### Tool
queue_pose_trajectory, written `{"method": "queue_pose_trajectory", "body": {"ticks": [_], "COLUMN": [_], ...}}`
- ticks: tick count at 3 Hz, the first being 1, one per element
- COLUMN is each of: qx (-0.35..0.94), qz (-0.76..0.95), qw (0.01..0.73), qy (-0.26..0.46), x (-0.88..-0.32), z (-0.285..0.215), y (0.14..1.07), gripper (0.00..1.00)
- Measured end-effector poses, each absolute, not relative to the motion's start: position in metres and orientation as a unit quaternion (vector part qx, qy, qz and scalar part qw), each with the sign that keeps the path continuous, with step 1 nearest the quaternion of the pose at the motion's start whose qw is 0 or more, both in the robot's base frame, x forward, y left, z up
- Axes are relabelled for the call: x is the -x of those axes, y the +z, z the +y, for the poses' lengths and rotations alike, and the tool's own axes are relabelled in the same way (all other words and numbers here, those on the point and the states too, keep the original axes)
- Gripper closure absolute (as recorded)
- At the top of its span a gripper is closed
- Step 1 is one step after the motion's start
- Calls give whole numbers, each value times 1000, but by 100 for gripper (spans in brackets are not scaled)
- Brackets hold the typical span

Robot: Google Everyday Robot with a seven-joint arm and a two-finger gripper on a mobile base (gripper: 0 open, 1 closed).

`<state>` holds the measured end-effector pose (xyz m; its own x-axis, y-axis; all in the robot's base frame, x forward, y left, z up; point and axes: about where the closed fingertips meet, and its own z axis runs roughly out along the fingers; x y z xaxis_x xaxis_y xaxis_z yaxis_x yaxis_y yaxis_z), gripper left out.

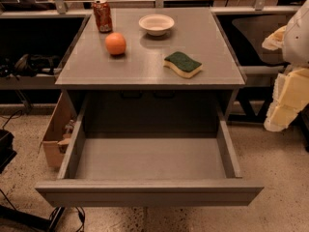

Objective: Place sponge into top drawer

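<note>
Lying flat on the grey cabinet top (145, 71), the sponge (183, 64) is showing its dark green scouring side upward, with the pale yellow foam visible along its near edge. It is sitting toward the right front part of the top, well apart from the 3 other things there. An orange (116, 43) is resting to its left, a red can (102, 15) is standing upright at the back left, and a white bowl (156, 24) is sitting at the back, to the right of the can. Nothing is touching the sponge.

Below the cabinet top, the top drawer (149, 191) is standing pulled out toward the camera. Its flat front panel is running across the bottom of the view and its shallow grey floor is showing. The sponge is not yet lying in it.

The gripper (287, 100) is hanging at the far right edge of the view, beside the cabinet's right side and well above the level of the top. It is showing as pale yellow and white blocks, partly cut off by the frame. Whether it is parted or closed cannot be told from this angle. It is hovering well apart from both the sponge and the drawer, touching neither. A cardboard box (53, 134) is leaning on the speckled floor (285, 197) at the cabinet's left side.
</note>
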<state>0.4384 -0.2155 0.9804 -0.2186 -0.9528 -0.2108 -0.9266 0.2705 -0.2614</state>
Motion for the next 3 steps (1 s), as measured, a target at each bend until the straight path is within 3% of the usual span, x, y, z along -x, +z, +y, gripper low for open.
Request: {"method": "queue_pose_trajectory", "body": {"ticks": [2,3], "qx": [593,580], "qz": [784,778], "qw": [180,241], "qy": [-45,-29], "x": [-443,-491], "z": [-218,-220], "y": [983,982], "gripper": [0,0]}}
